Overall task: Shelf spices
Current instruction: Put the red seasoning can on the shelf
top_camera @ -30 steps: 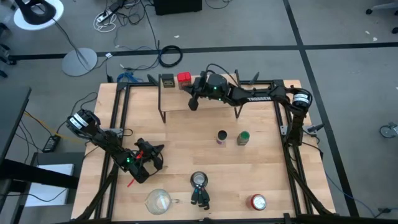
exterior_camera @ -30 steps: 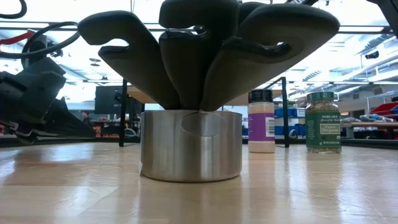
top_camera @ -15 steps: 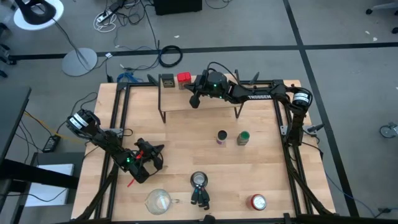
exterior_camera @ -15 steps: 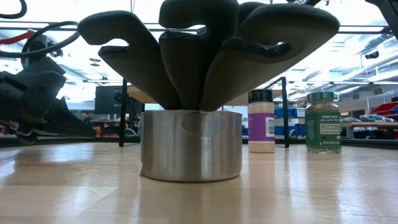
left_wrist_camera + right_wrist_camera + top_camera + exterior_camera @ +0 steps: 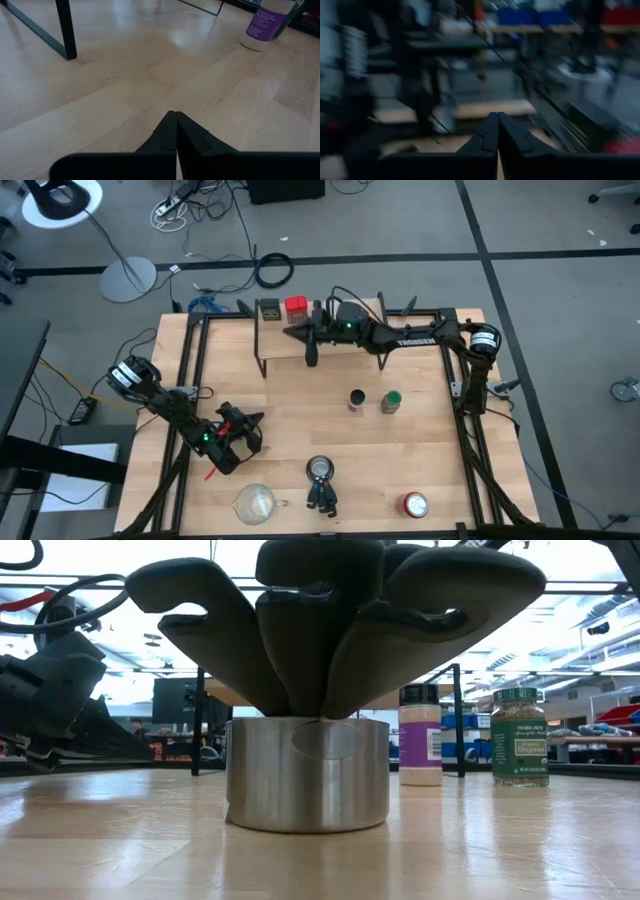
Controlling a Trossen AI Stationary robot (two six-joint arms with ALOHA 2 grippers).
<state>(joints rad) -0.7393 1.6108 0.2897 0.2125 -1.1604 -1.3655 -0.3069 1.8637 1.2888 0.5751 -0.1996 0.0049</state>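
Note:
The shelf (image 5: 330, 345) stands at the table's far side. The olive tin (image 5: 268, 309) and the red tin (image 5: 295, 306) stand on its board, at its left end. The purple-labelled jar (image 5: 357, 400) (image 5: 420, 735) (image 5: 265, 22) and the green jar (image 5: 391, 401) (image 5: 519, 737) stand upright on the table in front of the shelf. My right gripper (image 5: 310, 352) (image 5: 497, 115) is shut and empty, above the shelf just right of the red tin. My left gripper (image 5: 252, 422) (image 5: 175, 114) waits shut, low over the table's near left part.
A steel cup (image 5: 320, 470) (image 5: 308, 775) with dark objects leaning over it fills the low view. A clear glass cup (image 5: 255, 502) and a red-topped can (image 5: 415, 504) stand near the table's near edge. The shelf's black legs (image 5: 66, 30) stand beyond my left gripper.
My right gripper has turned at the wrist above the shelf, staying beside the red tin; its own view is smeared by motion. Its fingers stay shut. The tins, the jars and my left arm have kept still.

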